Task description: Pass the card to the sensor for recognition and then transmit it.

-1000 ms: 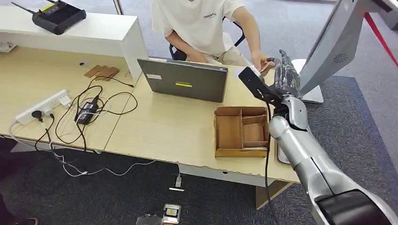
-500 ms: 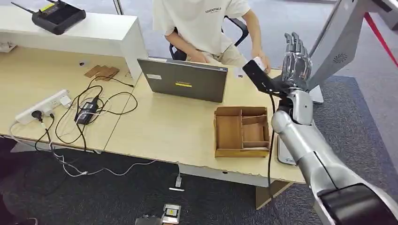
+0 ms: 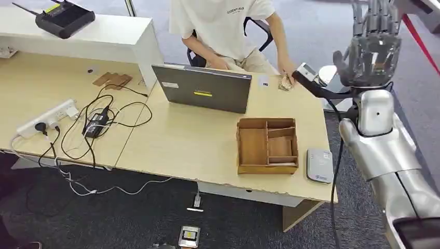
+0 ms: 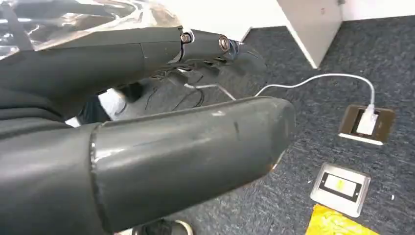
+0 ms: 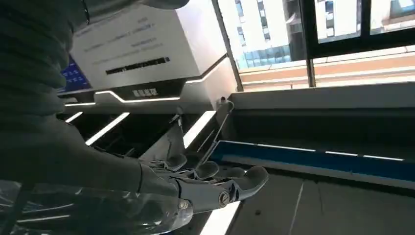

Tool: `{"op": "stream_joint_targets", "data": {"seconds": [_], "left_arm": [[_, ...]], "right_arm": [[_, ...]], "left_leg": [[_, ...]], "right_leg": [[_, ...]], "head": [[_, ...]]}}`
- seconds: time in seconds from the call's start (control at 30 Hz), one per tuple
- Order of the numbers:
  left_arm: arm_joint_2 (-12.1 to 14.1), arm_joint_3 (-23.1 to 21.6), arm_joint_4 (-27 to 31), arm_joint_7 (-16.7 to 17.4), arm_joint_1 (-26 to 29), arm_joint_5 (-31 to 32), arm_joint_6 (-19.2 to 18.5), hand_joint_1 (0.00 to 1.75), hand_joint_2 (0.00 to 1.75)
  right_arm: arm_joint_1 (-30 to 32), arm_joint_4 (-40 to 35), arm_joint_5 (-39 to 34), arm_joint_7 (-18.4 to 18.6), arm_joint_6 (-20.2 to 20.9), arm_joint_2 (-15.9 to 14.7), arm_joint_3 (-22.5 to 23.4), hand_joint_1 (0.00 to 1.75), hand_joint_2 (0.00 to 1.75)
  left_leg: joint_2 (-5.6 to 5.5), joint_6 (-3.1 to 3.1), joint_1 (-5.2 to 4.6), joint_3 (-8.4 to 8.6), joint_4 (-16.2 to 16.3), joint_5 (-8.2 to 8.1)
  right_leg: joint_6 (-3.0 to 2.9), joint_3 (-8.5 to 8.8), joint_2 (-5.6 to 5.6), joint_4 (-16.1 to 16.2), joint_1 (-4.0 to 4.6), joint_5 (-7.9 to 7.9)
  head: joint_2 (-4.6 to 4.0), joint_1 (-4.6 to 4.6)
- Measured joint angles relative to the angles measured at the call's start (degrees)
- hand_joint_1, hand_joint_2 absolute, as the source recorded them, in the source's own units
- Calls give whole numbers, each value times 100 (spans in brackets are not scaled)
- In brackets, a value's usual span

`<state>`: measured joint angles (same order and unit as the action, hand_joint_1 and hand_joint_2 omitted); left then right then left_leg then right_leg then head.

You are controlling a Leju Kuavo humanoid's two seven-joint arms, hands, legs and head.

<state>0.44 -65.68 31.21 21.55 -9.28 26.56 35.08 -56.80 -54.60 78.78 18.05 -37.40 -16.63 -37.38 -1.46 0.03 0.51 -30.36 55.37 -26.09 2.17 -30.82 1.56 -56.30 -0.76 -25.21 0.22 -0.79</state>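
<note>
My right hand [image 3: 374, 49] is raised high beyond the table's far right corner, fingers upright and apart, with nothing in it. The right wrist view shows the same hand [image 5: 161, 183], fingers stretched out and empty. A person's hand [image 3: 287, 70] rests at the table's far edge on a small tan card-like thing [image 3: 283, 83]; I cannot tell its details. The grey sensor pad [image 3: 319, 165] lies flat near the table's front right corner. My left hand [image 4: 147, 127] hangs over the carpet, fingers extended, holding nothing.
A wooden divided tray [image 3: 253, 147] sits just left of the sensor. A grey laptop [image 3: 205, 89] stands at mid-table in front of the seated person [image 3: 223, 26]. A power strip [image 3: 46, 118] and tangled cables lie on the left. A white kiosk [image 3: 371, 46] stands behind my right hand.
My right arm has swung up and to the right, away from the person's hand. The person's hand has dropped onto the table. The sensor pad, earlier covered by my forearm, now shows.
</note>
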Motion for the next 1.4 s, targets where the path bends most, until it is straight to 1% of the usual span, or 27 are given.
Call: {"op": "stream_joint_targets", "data": {"seconds": [0.07, 0.13, 0.2, 0.3, 0.37, 0.5, 0.6, 0.67, 0.73, 0.8, 0.87, 0.93, 1.0, 1.03, 1.07, 1.1, 1.23, 1.27, 1.33, 1.4], "left_arm": [[17, 13, 0, -2, 77, -175, 160, 0, 0], [50, 39, 0, -11, 159, -339, 245, 0, 0], [98, 39, 0, -17, 179, -497, 228, 0, 0], [195, 46, 2, -6, 153, -689, 245, 0, 0], [216, 48, 2, 122, 164, -750, 304, 0, 0], [225, 46, 26, 361, 189, -827, 392, 0, 0], [236, 46, 44, 383, 205, -912, 450, 0, 0], [243, 46, 46, 380, 220, -945, 464, 0, 0], [245, 48, 46, 361, 221, -942, 479, 0, 0], [243, 50, 46, 348, 223, -931, 490, 0, 0], [243, 55, 46, 323, 229, -921, 494, 0, 0], [243, 90, 46, 288, 230, -888, 496, 0, 0], [236, 131, 46, 297, 237, -866, 496, 0, 0], [234, 149, 48, 313, 248, -844, 496, 0, 0], [234, 168, 50, 319, 256, -811, 496, 0, 0], [219, 199, 55, 319, 263, -772, 496, 0, 0], [205, 304, 63, 258, 315, -737, 496, 0, 0], [201, 330, 63, 245, 319, -741, 496, 0, 0], [197, 363, 63, 238, 318, -770, 496, 0, 0], [192, 402, 63, 208, 320, -794, 497, 0, 0]], "right_arm": [[75, -90, -210, 138, -48, -258, 166, 0, 175], [190, -160, -431, 169, -77, -544, 371, 0, 175], [313, -201, -503, 166, -90, -722, 576, 0, 175], [599, -293, -501, 252, -90, -987, 1017, 0, 175], [837, -354, -571, 315, -90, -1176, 1344, 0, 175], [1408, -440, -621, 112, -92, -1406, 2161, 0, 175], [1870, -486, -706, -163, -92, -1489, 2906, 0, 175], [2113, -481, -728, -315, -92, -1496, 3387, 0, 175], [2347, -477, -750, -548, -92, -1491, 3907, 0, 175], [2582, -450, -757, -809, -92, -1452, 4454, 0, 175], [2757, -415, -752, -947, -92, -1384, 4899, 0, 175], [2920, -339, -715, -1290, -92, -1321, 5317, 0, 175], [3012, -217, -427, -1776, -92, -1179, 5887, 0, 175], [3019, -149, -265, -1953, -92, -1100, 6160, 0, 175], [3040, -85, -155, -2002, -92, -1023, 6397, 0, 175], [3084, -33, -92, -1985, -92, -941, 6659, 0, 175], [3296, 168, -129, -1862, -92, -669, 7327, 0, 175], [3340, 225, -116, -1801, -92, -608, 7478, 0, 175], [3457, 350, -211, -1549, -90, -475, 7731, 0, 175], [3609, 502, -247, -1484, -92, -351, 7899, 0, 175]], "left_leg": [[-1, 3, 0, -1, 0, -2], [0, 4, 0, -1, 1, -3], [1, 4, 0, -3, 2, -3], [-2, 5, -5, 2, 2, -3], [-13, 5, -5, 0, 1, -3], [-11, 5, -6, 0, 1, -4], [-14, 5, -6, -5, 0, -4], [-14, 6, -6, -5, -1, -4], [-14, 6, -6, -4, -1, -5], [-14, 6, -6, -5, -2, -5], [-14, 6, -6, -5, -2, -4], [-13, 6, -7, -4, -4, -5], [-12, 5, -7, -3, -5, -4], [-8, 5, -7, -1, -5, -4], [-3, 5, -12, 0, -3, -4], [-1, 5, -5, -2, -6, -4], [1, 5, -5, -1, -6, -4], [1, 5, -5, -2, -7, -4], [-1, 5, -5, -2, -8, -4], [2, 4, -6, -2, -8, -5]], "right_leg": [[1, 2, -1, 2, 0, 1], [3, 1, -1, 3, -1, 2], [3, 1, 0, 2, -2, 2], [3, 3, -1, 4, -1, 2], [3, 6, -7, 3, -1, 2], [3, 6, -2, 4, 0, 2], [4, 5, -9, 4, -1, 1], [4, 3, -8, 4, -1, 1], [4, 3, -8, 4, -1, 1], [4, 4, -8, 5, -1, 1], [4, 1, -8, 4, -1, 1], [4, 1, -6, 3, -2, 1], [4, 0, -5, 3, -2, 1], [3, -1, -1, 3, -2, 1], [2, 0, 0, 6, -9, 2], [3, 1, -1, 3, 3, 1], [3, 1, -2, 3, 2, 0], [3, 1, -2, 2, 2, 0], [2, 2, -2, 2, 1, -1], [1, 0, -1, 3, 2, -1]], "head": [[0, 0], [0, 2], [0, 0], [0, 4], [0, 0], [0, 2], [0, 2], [0, 2], [0, 4], [0, 2], [0, 2], [0, 4], [0, 0], [0, 4], [0, 4], [0, 2], [0, -2], [0, 4], [0, 2], [0, 2]]}}
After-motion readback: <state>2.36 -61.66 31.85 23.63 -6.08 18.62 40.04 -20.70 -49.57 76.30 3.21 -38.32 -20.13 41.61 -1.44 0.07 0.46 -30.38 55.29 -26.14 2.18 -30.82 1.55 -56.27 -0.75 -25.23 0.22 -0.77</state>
